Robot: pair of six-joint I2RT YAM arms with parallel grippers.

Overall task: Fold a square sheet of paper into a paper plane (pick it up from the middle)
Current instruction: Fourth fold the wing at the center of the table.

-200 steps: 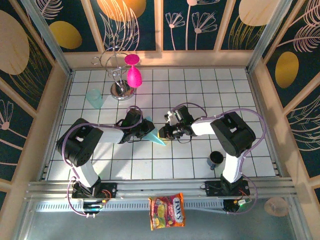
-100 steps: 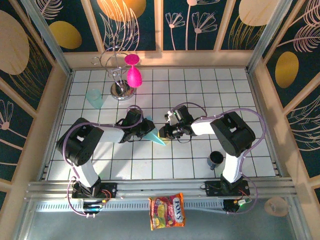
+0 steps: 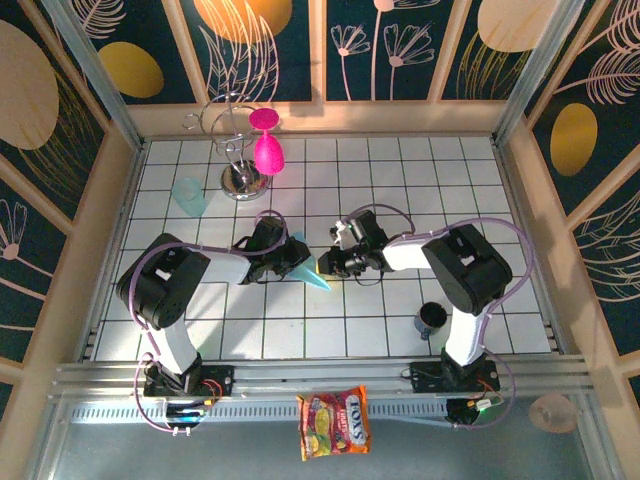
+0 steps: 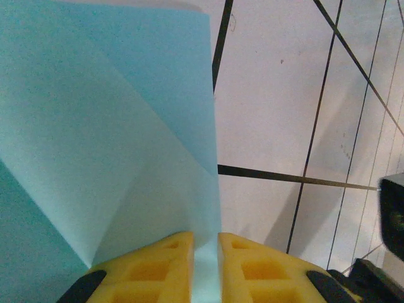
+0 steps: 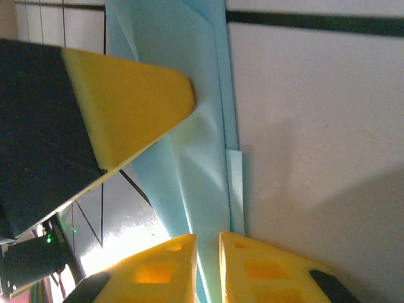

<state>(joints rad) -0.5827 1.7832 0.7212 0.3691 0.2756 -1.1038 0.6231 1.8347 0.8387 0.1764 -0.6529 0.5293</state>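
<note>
The light-blue sheet of paper (image 3: 313,271) lies mid-table, folded into a narrow shape with creases and a point towards the front. My left gripper (image 3: 296,259) holds its left side; in the left wrist view the yellow fingers (image 4: 170,255) are shut on the paper (image 4: 113,126) at the gripper (image 4: 206,247). My right gripper (image 3: 326,265) holds the right side. In the right wrist view the layered paper (image 5: 199,126) runs down between the jaws of that gripper (image 5: 207,249). The left gripper's yellow finger (image 5: 126,101) presses the paper from the left there.
A translucent teal cup (image 3: 188,197) stands at the back left. Next to it a wire rack (image 3: 243,183) carries a pink goblet (image 3: 266,150). A dark cup (image 3: 432,318) sits by the right arm's base. A candy bag (image 3: 334,422) lies in front of the rail.
</note>
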